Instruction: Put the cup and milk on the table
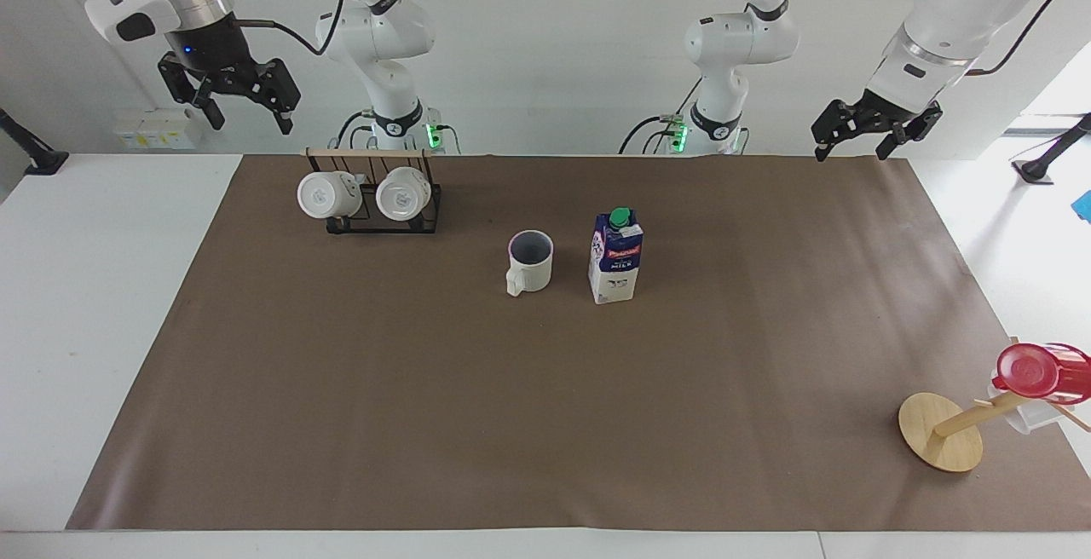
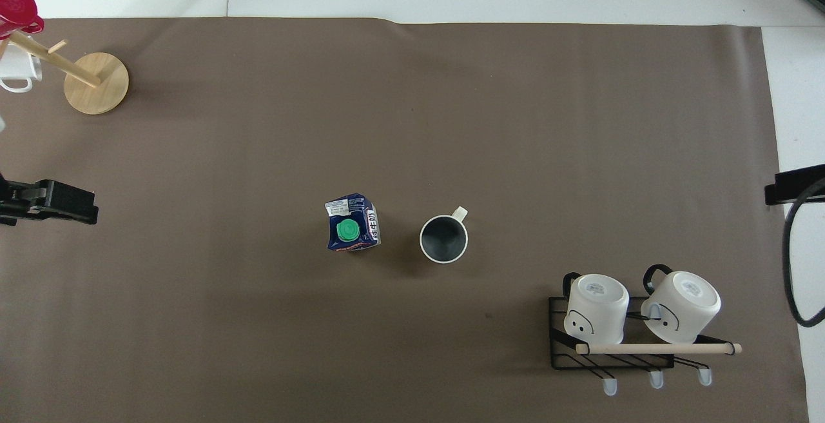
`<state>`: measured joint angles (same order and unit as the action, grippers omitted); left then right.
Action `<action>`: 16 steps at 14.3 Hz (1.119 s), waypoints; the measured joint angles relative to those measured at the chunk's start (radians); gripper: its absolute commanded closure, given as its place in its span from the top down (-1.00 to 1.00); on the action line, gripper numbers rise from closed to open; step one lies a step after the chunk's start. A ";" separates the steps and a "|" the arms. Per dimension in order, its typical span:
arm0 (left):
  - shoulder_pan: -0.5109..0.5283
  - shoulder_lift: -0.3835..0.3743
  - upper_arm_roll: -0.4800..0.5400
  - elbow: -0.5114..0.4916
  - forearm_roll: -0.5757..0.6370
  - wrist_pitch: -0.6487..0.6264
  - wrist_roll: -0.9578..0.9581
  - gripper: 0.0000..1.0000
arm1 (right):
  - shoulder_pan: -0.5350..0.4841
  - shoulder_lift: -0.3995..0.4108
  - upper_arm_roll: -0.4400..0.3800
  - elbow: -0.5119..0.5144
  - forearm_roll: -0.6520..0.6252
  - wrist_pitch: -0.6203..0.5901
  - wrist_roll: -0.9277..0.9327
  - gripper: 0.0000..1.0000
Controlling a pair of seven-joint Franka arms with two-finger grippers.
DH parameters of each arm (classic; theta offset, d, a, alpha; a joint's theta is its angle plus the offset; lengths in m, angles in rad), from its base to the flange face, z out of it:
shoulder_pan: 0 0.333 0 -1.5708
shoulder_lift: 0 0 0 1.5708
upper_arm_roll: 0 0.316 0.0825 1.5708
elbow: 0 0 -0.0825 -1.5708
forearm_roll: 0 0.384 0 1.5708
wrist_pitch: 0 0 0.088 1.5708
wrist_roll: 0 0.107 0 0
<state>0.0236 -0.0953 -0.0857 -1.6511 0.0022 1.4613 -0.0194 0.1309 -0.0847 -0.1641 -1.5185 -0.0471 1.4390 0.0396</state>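
The cup (image 1: pixel 530 262) (image 2: pixel 443 239) stands upright on the brown mat (image 1: pixel 545 423) of the table (image 1: pixel 94 286). Its interior is dark and its handle points away from the robots. Beside it, toward the left arm's end, the milk (image 1: pixel 615 259) (image 2: pixel 351 231) stands upright with its green cap on top. My right gripper (image 1: pixel 249 120) (image 2: pixel 796 184) hangs open and empty, high over the table's right-arm end near the mug rack. High over the mat's corner at the left arm's end, my left gripper (image 1: pixel 851 150) (image 2: pixel 48 200) is open and empty too. Neither touches anything.
A black wire rack (image 1: pixel 383 216) (image 2: pixel 612 358) with two white mugs stands on the mat near the robots, toward the right arm's end. A wooden mug tree (image 1: pixel 942 431) (image 2: pixel 97 82) holding a red cup (image 1: pixel 1036 370) stands farthest from the robots at the left arm's end.
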 measured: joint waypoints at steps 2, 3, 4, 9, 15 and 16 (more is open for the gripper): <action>0.000 -0.002 0.000 -0.002 0.000 0.000 0.000 1.00 | 0.009 0.000 -0.011 0.000 0.000 0.000 0.000 1.00; 0.000 -0.002 0.000 -0.003 0.000 0.000 0.000 1.00 | 0.009 0.001 -0.013 0.000 0.000 0.000 0.000 1.00; 0.000 -0.002 0.000 -0.003 0.000 0.000 0.000 1.00 | 0.009 0.002 -0.015 0.000 0.000 0.000 0.000 1.00; 0.000 -0.004 0.000 -0.003 0.000 0.004 0.000 1.00 | 0.005 0.003 -0.017 -0.002 0.000 -0.001 0.000 1.00; 0.000 -0.007 -0.009 -0.001 -0.002 0.056 0.039 1.00 | -0.020 0.003 0.007 -0.004 0.001 -0.003 0.000 1.00; 0.000 -0.007 -0.009 -0.001 -0.002 0.057 0.042 1.00 | -0.020 0.003 0.010 -0.004 0.001 -0.003 0.000 1.00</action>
<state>0.0235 -0.1025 -0.0949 -1.6523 0.0001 1.5183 0.0226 0.1110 -0.0821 -0.1545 -1.5224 -0.0463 1.4363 0.0396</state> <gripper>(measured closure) 0.000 0.000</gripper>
